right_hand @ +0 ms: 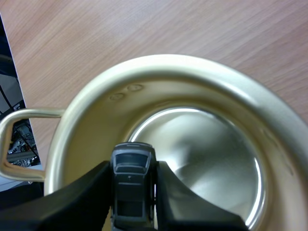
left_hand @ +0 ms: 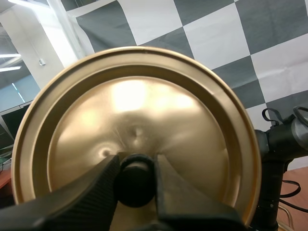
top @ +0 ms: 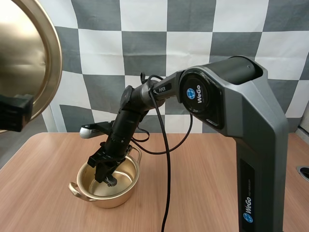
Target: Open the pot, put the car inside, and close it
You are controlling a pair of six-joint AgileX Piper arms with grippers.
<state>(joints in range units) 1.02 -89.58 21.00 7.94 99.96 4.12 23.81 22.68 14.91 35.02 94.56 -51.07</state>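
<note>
Pot point(top: 117, 195) stands open on the worktop point(top: 207, 186), directly beneath the right jaws, which reach down inside its rim. Well apart from it and raised high is the lid point(left_hand: 144, 108), its black knob point(left_hand: 134, 182) clamped between the left jaws. The right jaws pinch the small dark car point(right_hand: 131, 185) by its sides, within the pot's rim.

WeGo — right arm point(top: 200, 94), PiPER — forearm point(top: 163, 89)
</note>
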